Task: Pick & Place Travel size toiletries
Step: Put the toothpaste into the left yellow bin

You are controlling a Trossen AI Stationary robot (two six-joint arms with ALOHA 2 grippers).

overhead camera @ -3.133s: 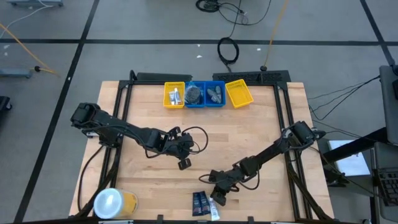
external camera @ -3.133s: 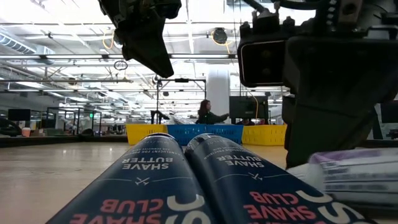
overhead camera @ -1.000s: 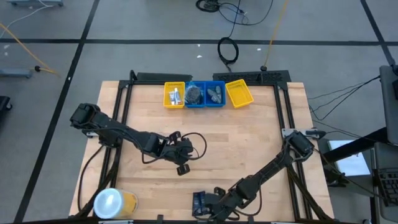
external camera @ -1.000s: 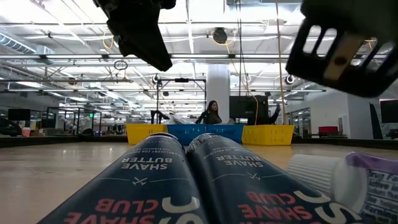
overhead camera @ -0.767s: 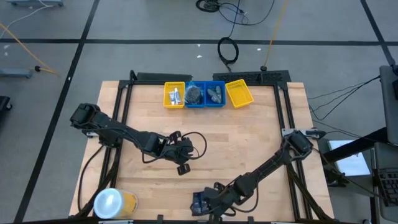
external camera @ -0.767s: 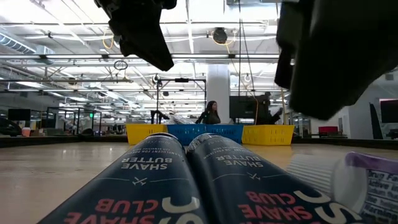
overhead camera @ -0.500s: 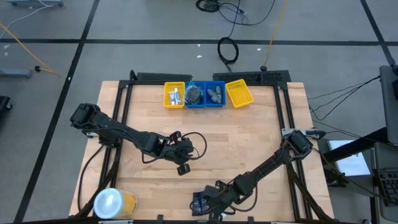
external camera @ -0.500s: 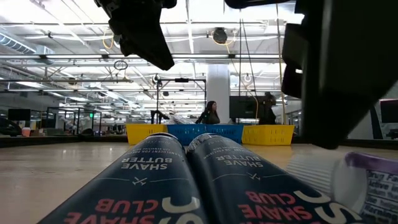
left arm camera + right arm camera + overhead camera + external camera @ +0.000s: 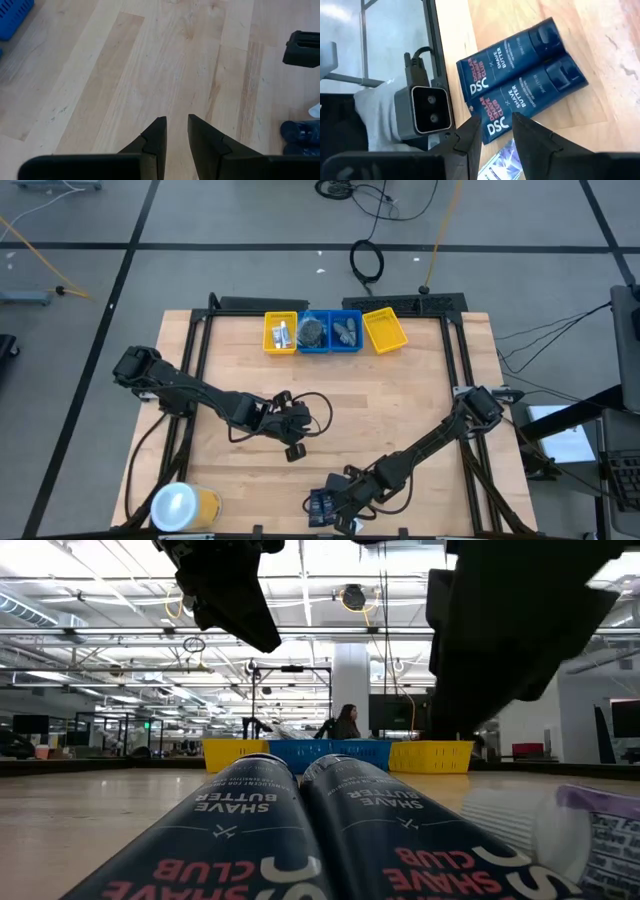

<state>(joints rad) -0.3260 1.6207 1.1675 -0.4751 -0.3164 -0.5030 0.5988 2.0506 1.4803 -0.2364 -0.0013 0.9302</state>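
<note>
Two navy packets (image 9: 520,82) lie side by side at the table's six-o'clock edge, long axes running six to twelve. The right gripper (image 9: 496,131) hovers just above them, fingers slightly parted, empty. The left gripper (image 9: 175,132), narrowly open, waits mid-table toward ten o'clock.

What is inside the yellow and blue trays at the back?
The left yellow tray holds small white tubes. The two blue trays hold greyish things too small to name. The right yellow tray looks empty. Anything underneath is hidden.
</note>
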